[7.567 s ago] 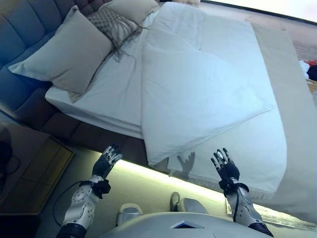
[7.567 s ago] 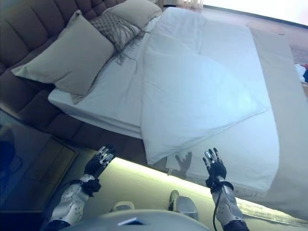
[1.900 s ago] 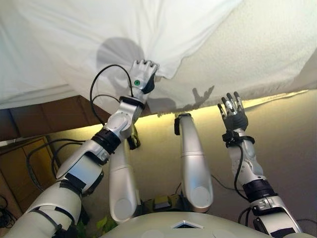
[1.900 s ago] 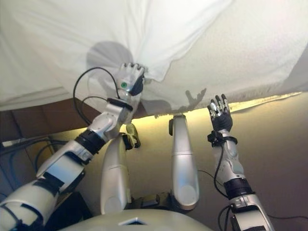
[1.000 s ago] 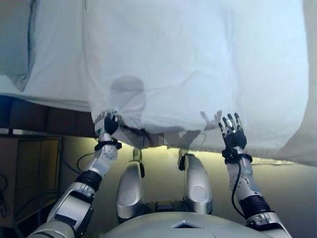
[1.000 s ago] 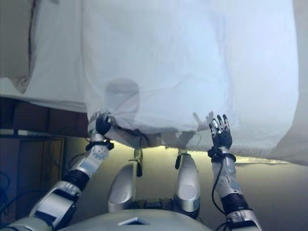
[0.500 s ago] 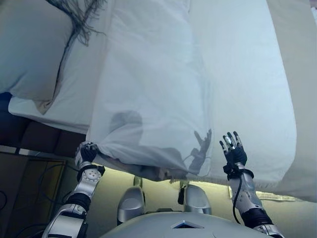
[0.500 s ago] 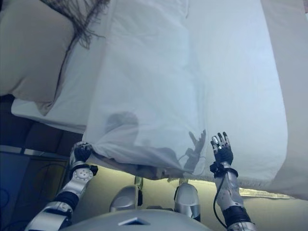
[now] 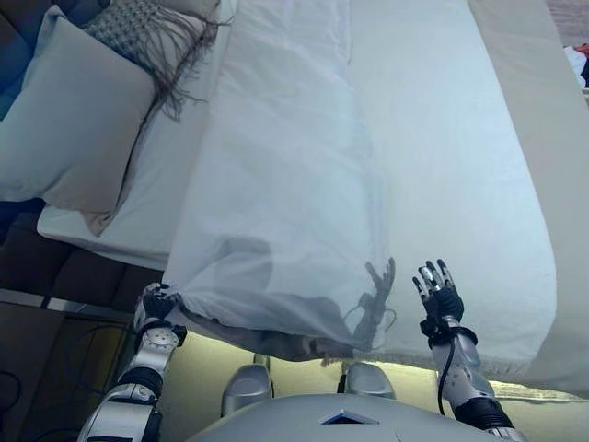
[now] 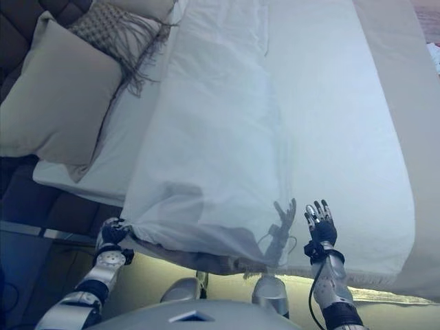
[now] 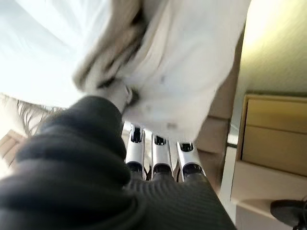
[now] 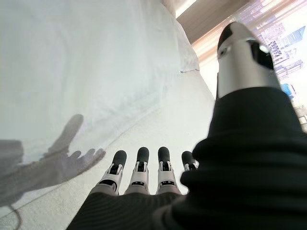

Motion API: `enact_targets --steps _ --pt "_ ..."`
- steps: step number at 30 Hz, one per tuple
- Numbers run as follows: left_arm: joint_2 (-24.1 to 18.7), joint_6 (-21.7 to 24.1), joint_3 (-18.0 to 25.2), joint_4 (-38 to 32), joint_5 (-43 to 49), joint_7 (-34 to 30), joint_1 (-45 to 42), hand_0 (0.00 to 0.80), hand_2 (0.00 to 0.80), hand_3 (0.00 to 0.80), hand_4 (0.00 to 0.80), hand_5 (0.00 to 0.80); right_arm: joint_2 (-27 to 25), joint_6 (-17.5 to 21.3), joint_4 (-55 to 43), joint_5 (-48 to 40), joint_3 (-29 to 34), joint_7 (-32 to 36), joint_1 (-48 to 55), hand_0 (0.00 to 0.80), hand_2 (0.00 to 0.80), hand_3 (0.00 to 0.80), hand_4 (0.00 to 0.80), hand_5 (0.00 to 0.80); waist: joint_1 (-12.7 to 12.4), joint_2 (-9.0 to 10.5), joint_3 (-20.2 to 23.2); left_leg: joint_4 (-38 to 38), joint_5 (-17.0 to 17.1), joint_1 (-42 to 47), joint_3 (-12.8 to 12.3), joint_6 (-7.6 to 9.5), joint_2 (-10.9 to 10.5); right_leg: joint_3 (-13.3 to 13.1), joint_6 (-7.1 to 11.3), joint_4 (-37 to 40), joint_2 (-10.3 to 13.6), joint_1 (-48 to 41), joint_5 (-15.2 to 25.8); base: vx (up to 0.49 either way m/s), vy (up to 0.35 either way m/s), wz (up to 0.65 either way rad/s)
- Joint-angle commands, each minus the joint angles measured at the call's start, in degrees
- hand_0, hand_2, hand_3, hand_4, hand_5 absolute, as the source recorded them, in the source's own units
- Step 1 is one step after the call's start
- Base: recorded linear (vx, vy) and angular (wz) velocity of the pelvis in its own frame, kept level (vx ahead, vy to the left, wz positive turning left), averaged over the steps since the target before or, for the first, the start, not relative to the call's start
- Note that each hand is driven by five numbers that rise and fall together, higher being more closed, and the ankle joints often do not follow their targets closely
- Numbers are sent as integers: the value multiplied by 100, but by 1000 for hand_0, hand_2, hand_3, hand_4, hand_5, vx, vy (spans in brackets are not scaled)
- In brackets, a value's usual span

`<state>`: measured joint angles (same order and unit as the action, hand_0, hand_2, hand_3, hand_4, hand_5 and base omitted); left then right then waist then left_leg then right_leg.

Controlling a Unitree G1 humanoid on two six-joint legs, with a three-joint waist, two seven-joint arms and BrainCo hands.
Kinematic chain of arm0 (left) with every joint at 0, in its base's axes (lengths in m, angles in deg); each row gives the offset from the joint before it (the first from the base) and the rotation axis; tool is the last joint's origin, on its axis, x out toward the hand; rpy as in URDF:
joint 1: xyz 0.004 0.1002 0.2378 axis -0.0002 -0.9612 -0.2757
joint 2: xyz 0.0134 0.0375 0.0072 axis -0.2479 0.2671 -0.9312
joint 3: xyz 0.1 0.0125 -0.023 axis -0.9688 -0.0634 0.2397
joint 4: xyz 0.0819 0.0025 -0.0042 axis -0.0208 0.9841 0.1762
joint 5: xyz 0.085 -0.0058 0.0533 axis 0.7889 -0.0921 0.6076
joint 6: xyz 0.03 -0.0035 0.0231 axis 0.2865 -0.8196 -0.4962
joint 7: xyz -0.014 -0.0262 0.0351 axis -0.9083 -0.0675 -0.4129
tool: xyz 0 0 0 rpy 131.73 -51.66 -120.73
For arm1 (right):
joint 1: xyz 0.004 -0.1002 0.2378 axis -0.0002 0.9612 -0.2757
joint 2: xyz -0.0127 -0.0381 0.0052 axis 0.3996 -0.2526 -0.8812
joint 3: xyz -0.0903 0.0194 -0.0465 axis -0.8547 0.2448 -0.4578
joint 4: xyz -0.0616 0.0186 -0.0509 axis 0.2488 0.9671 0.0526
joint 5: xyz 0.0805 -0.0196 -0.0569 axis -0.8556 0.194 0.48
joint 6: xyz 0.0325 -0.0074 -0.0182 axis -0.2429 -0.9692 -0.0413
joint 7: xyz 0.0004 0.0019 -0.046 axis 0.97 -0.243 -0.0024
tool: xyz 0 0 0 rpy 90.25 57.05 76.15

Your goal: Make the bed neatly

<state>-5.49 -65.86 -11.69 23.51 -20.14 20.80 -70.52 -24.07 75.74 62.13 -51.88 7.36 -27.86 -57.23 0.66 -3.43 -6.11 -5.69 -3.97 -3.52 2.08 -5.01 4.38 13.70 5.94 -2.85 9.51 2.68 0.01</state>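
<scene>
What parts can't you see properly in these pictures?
- The left hand: in both eye views its fingers are buried in the duvet corner; its wrist view shows them curled into the cloth.
- The grey pillow: cut off by the left edge of the eye views.
- The fringed cushion: cut off by the top edge.
- The right hand is open and holds nothing.

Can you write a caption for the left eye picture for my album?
Robot's left hand grips the white duvet corner; right hand hovers open beside the bed.
</scene>
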Motion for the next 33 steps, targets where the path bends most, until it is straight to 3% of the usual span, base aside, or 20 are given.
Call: enact_targets --steps 1,3,9,12,14,18,21,27,33 --pt "-681 -749 -7 706 234 -625 -636 0 0 0 0 0 18 -30 -393 119 317 86 4 0 0 0 0 0 -261 200 -108 -76 345 -395 -153 175 -21 -82 414 -384 554 189 38 0 0 0" --pt "-515 -969 -228 895 34 -847 -677 0 0 0 0 0 13 -58 -456 116 312 47 -14 0 0 0 0 0 -227 208 -149 -125 333 -429 -163 191 -29 -123 425 -398 555 221 50 0 0 0" --pt "-295 -683 -65 1242 -87 -982 -972 0 0 0 0 0 67 -187 -619 208 416 -26 54 0 0 0 0 0 -174 234 -218 -195 278 -426 -221 210 -24 -225 417 -377 526 221 35 5 -12 -4" --pt "-262 -421 -41 1201 -90 -1179 -1077 0 0 0 0 0 86 -202 -670 209 459 -46 74 0 0 0 0 0 -208 237 -253 -214 272 -462 -210 208 -23 -218 423 -381 529 245 40 -9 -13 0" --pt "-240 41 -81 1064 -65 -1247 -1133 0 0 0 0 0 97 -201 -753 185 463 -80 85 0 0 0 0 0 -231 233 -302 -232 272 -502 -194 206 -28 -215 429 -392 531 274 50 -42 -35 2" --pt "-329 999 -376 97 99 -1205 -1222 0 0 0 0 0 97 -168 -925 142 482 -136 115 0 0 0 0 0 -301 199 -430 -275 269 -617 -139 206 -54 -195 450 -422 551 348 72 -65 -18 5" --pt "-499 1337 -412 -770 232 -1091 -1135 0 0 0 0 0 75 -112 -968 88 501 -150 110 0 0 0 0 0 -345 178 -531 -319 264 -692 -139 209 -64 -185 463 -449 573 401 94 -71 -19 5" --pt "-780 1552 -643 -2059 469 -696 -737 0 0 0 0 0 47 92 -844 -137 414 -77 106 0 0 0 0 0 -348 265 -668 -417 262 -808 -175 191 -51 -205 478 -432 576 443 159 -39 -57 -2" --pt "-770 1524 -947 -2648 876 -448 -197 0 0 0 0 0 84 110 -814 -263 330 24 136 0 0 0 0 0 -241 425 -739 -530 276 -905 -227 170 -18 -272 470 -421 549 487 228 -7 -64 -4"
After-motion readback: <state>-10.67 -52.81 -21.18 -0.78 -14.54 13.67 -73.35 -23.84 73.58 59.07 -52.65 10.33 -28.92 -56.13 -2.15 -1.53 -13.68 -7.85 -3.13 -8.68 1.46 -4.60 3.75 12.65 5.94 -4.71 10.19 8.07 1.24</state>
